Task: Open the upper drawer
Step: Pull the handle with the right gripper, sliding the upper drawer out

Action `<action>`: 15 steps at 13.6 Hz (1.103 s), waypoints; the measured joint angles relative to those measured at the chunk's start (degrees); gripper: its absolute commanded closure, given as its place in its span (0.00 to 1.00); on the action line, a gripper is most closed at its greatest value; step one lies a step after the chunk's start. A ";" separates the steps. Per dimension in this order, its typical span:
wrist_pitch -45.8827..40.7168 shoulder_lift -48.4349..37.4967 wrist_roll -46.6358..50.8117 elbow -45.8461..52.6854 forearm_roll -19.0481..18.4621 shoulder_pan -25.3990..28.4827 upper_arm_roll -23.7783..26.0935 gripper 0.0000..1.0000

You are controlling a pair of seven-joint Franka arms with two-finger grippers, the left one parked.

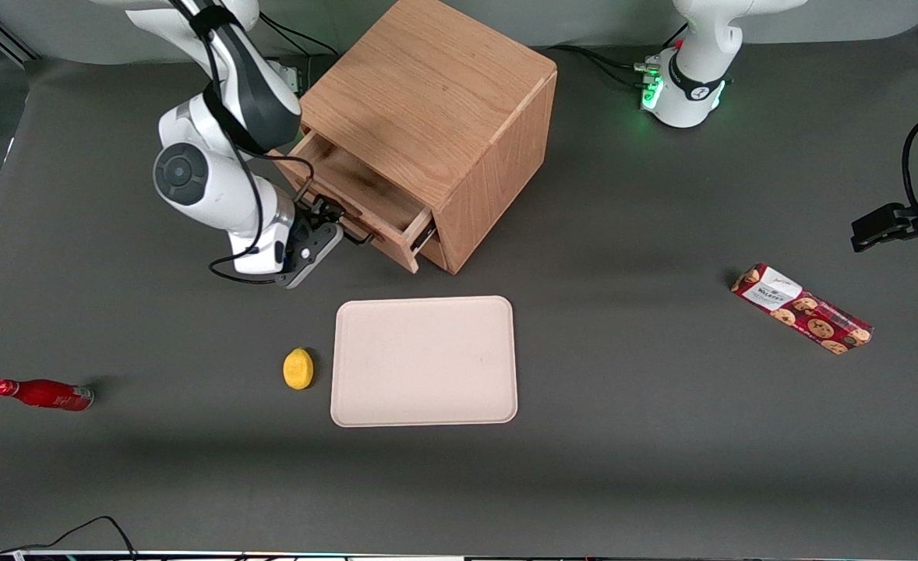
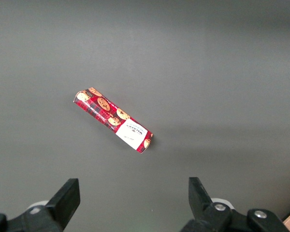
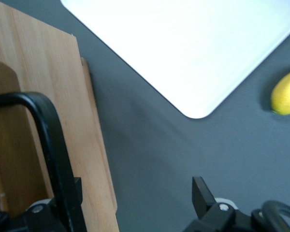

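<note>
Upper drawer (image 1: 365, 204) is partly drawn out; its handle (image 3: 50, 145) is straddled by the spread gripper (image 1: 333, 227) (unclamped), so slipping off is risked.

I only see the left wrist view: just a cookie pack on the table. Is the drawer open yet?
Observer: Partly. The upper drawer sticks out of the cabinet.
Operator: Where's the gripper?
Observer: The gripper is in front of the drawer, at its handle, fingers open.
Operator: What else is on the table?
Observer: A tray, nearer the front camera than the cabinet, with a lemon beside it.
</note>
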 measured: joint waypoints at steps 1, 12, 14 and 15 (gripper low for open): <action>0.01 0.08 -0.22 0.18 -0.36 -0.24 -0.59 0.00; 0.21 4.36 -0.52 5.25 -2.84 -1.17 -3.45 0.00; 0.32 5.22 -0.52 6.33 -3.53 -1.20 -4.29 0.00; 0.35 5.56 -0.52 6.87 -3.62 -1.22 -4.69 0.00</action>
